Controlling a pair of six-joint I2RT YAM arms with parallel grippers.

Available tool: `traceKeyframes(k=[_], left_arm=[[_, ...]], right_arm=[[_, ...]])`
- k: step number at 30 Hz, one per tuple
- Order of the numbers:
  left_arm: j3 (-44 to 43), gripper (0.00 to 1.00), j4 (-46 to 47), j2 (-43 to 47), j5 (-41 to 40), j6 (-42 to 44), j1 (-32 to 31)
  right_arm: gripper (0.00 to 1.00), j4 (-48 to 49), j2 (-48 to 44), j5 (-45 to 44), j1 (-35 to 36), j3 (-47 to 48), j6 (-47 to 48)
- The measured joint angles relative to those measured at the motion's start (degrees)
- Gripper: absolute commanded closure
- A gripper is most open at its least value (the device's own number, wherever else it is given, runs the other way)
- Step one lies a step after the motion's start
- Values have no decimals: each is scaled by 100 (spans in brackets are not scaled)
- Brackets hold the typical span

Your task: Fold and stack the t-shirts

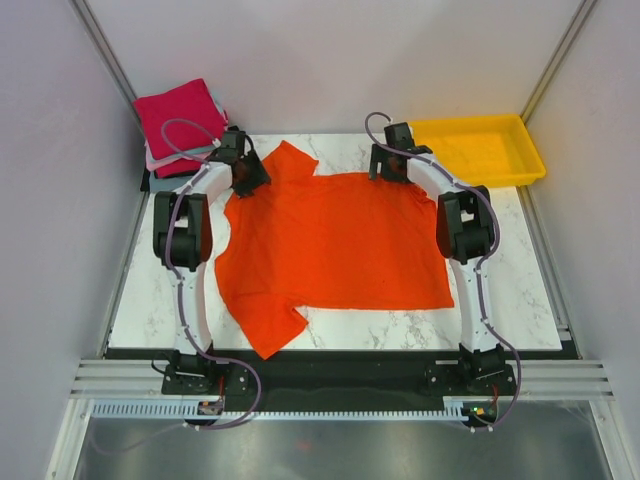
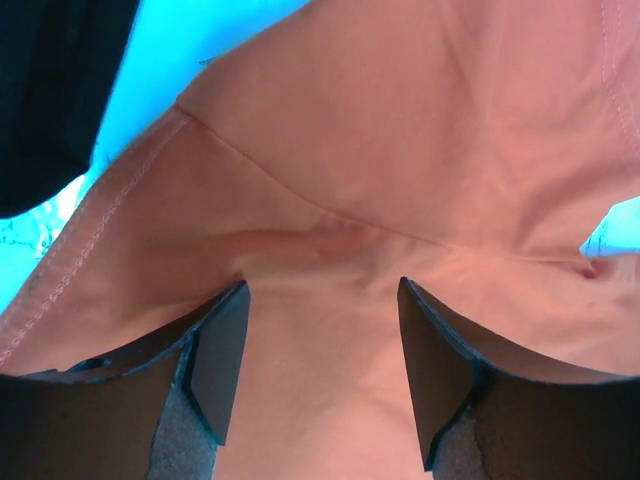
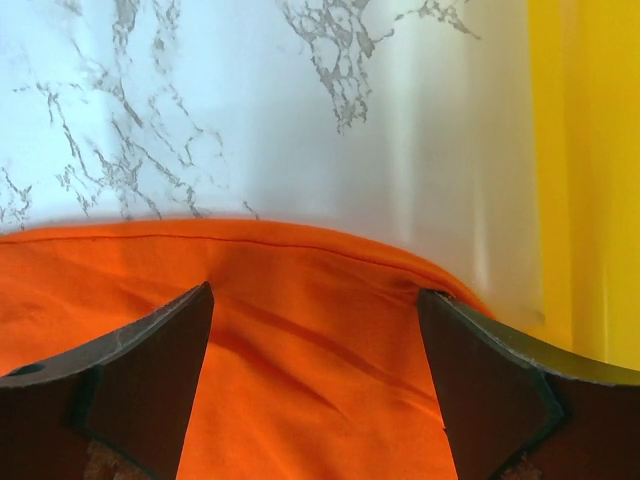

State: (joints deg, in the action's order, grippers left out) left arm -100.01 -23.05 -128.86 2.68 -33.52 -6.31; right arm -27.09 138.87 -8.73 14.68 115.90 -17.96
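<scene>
Orange-red t-shirt (image 1: 335, 240) lies spread open and nearly flat on the marble counter (image 1: 400, 325), covering most of its middle. It is a single layer with a few shallow creases. The collar end points toward the left arm and the hem toward the right arm. Both short sleeves stick out on the left-arm side, one at the far edge and one at the near edge, the near one slightly curled.

Left gripper (image 1: 245, 170) is down on the tee's far sleeve area. In the left wrist view its fingers (image 2: 215, 370) stand apart, not pinching, with cloth under and ahead of them. A stitched seam and a small raised ridge of fabric show just beyond the tips.

Right gripper (image 1: 388, 165) sits at the tee's far hem corner. In the right wrist view it is spread wide over the cloth, with the hemmed edge running just ahead of the fingertips and bare marble beyond.

Folded stack, crimson t-shirt (image 1: 180, 115) on top, sits past the tee's far sleeve, off the corner. Paler layers peek out beneath it — too small to sort out.

Yellow tray (image 1: 480, 150) is just beyond the tee's far hem corner, apart from the cloth.
</scene>
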Motion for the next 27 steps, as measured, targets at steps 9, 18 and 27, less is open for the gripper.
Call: traceKeyframes(k=[9, 18, 27], left_arm=[[673, 20, -638, 1508, 155, 273, 2], [4389, 23, -664, 7062, -13, 31, -850], [7138, 32, -1633, 8026, -796, -1923, -3115]], right_arm=[[5, -669, -442, 509, -4, -166, 33], [5, -638, -3869, 603, 9, -2747, -76], [5, -164, -6870, 713, 42, -6408, -898]])
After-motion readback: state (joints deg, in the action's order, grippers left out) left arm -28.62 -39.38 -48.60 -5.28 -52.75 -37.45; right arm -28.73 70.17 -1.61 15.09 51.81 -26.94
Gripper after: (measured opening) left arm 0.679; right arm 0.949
